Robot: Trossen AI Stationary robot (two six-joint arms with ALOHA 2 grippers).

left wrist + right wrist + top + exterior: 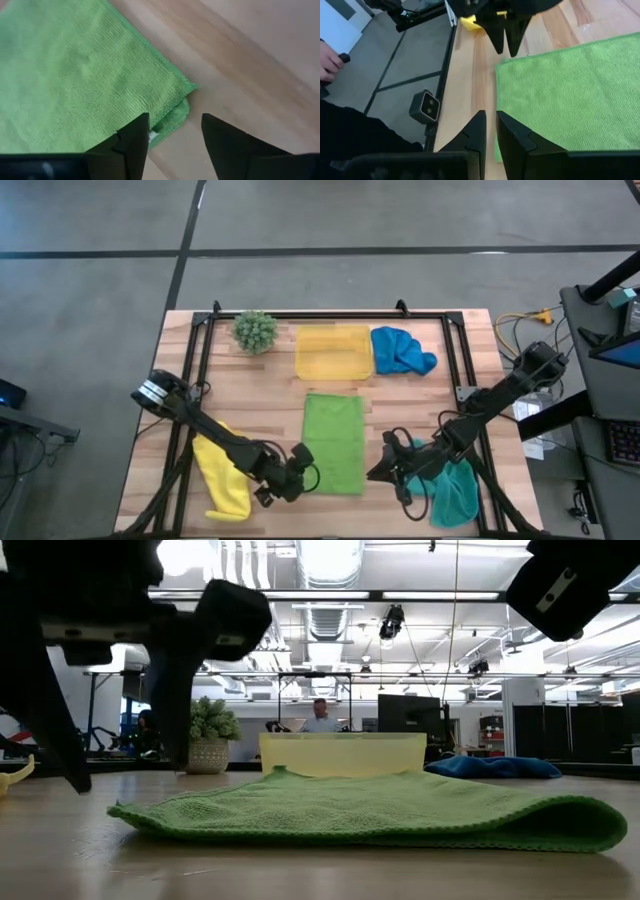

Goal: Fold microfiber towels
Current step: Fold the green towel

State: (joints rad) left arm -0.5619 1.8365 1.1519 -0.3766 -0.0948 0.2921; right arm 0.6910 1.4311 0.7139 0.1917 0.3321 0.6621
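Looking down on the worktop (270,395), I see the lime green towel (334,442) folded flat at lower centre. My left gripper (172,137) sits at its lower-left corner, jaws parted and holding nothing. My right gripper (490,131) waits at the towel's right edge, jaws nearly shut and empty, beside the teal towel (455,492).
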